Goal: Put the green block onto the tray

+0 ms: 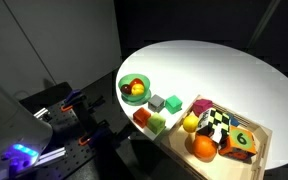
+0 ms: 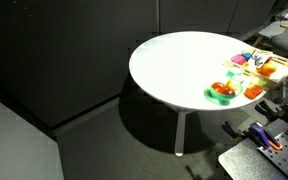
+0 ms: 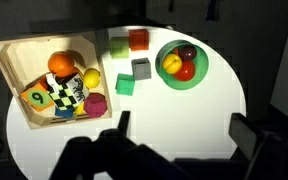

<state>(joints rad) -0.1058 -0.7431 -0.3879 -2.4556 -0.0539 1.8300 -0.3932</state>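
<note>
The green block [image 3: 125, 86] sits on the round white table between the grey cube [image 3: 141, 69] and the light-wood tray [image 3: 17, 72]. It also shows in an exterior view [image 1: 172, 104], a little way from the tray [image 1: 266, 137]. The tray holds an orange, a checkered block, an orange block marked "6" [image 3: 36, 97] and other small items. My gripper [image 3: 184, 130] is open and empty. It hovers above bare table, nearer the camera than the blocks and apart from them.
A round green bowl [image 3: 181, 65] with fruit stands right of the grey cube. A lime cube [image 3: 117, 45] and a red cube [image 3: 138, 40] lie beyond the green block. The table edge [image 3: 246, 100] curves close on the right. Dark floor surrounds the table [image 2: 174, 70].
</note>
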